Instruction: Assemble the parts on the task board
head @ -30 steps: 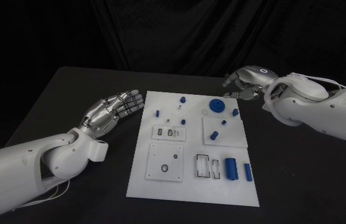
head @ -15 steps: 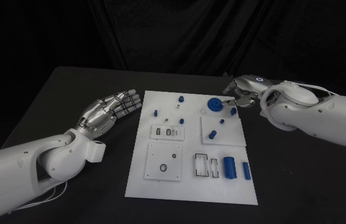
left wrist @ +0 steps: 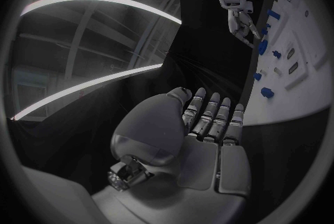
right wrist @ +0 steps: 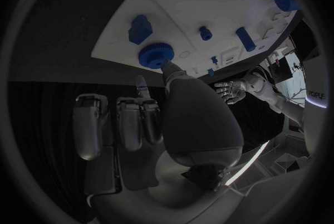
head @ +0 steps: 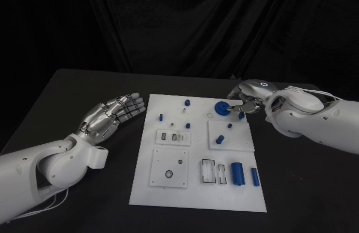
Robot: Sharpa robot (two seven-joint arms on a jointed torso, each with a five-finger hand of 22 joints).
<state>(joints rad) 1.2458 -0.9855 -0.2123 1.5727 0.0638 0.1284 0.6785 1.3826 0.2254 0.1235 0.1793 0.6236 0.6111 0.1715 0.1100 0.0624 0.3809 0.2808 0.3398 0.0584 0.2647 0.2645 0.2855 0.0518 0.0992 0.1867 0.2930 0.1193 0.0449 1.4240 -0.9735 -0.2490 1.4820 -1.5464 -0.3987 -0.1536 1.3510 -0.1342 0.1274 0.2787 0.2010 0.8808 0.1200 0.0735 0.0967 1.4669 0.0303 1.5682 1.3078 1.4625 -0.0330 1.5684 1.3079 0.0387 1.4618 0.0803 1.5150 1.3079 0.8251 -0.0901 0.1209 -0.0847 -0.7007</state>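
Observation:
The white task board (head: 196, 191) lies in the middle of the black table. A round blue gear (head: 223, 108) stands near its far right corner. My right hand (head: 248, 100) hovers at that corner with its fingers curled in, and its thumb tip touches the gear's rim (right wrist: 156, 56). A blue block (right wrist: 140, 29) sits just right of the gear. My left hand (head: 112, 113) hovers open beside the board's left edge, holding nothing. In the left wrist view, the left hand (left wrist: 205, 129) points toward the board (left wrist: 299, 68).
Small blue pegs (head: 187, 103) (head: 221, 138) stand on the board's far half. Two blue cylinders (head: 238, 173) (head: 255, 176) lie near its front right corner, beside white slotted plates (head: 170, 168). Black table (head: 82, 93) surrounds the board.
My right hand has come down and to the left, from off the board's far corner to the gear. The left hand has hardly moved.

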